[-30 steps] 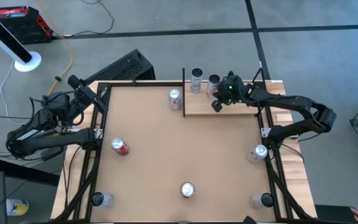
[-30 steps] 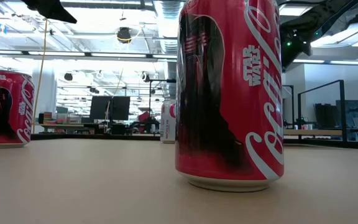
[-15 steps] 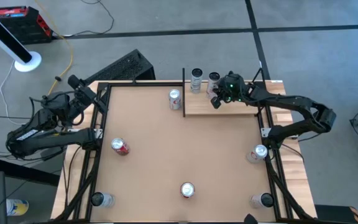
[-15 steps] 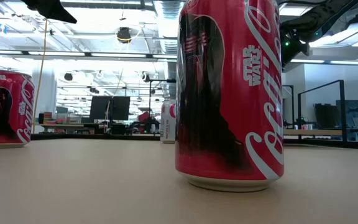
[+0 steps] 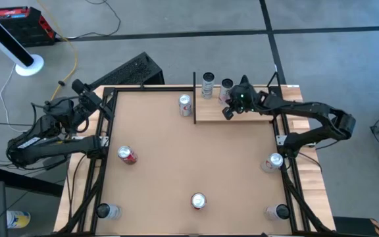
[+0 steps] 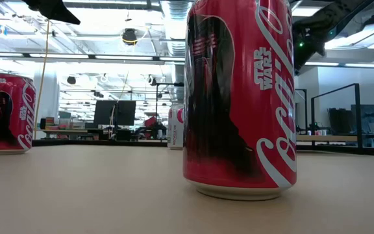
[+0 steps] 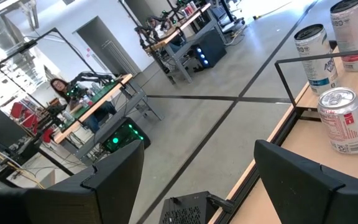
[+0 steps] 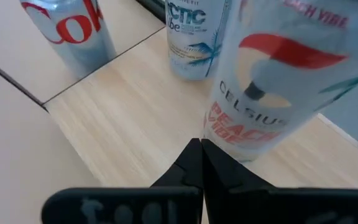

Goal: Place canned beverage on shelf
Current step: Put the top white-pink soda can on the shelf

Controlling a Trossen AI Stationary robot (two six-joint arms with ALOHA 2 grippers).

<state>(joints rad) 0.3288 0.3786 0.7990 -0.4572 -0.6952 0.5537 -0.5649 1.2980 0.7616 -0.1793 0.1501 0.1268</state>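
Observation:
The shelf [image 5: 255,113] is a pale wood platform with black uprights at the table's far right. Two cans stand upright on it: a white Celsius can [image 8: 278,81], also in the high view [image 5: 226,86], and a second white can [image 8: 194,37] beside it [image 5: 208,83]. A silver Coke can [image 5: 185,104] stands on the tabletop just left of the shelf's upright. My right gripper [image 8: 201,155] is shut over the shelf [image 5: 229,110], its tips at the foot of the Celsius can. My left gripper [image 7: 197,155] is open and empty at the table's far left corner [image 5: 107,105]. My right gripper's shut fingertips [image 8: 194,152] point slanting down at the lower wall of the Celsius can [image 8: 235,140], from the can's near side. I cannot tell whether they touch it. The can stands upright on the shelf board.
Red Coke cans stand on the brown tabletop at the left [image 5: 127,155] and near middle [image 5: 198,200], the latter filling the low view [image 6: 239,97]. More cans stand at the near left corner [image 5: 108,211], near right corner [image 5: 277,212] and right edge [image 5: 273,161].

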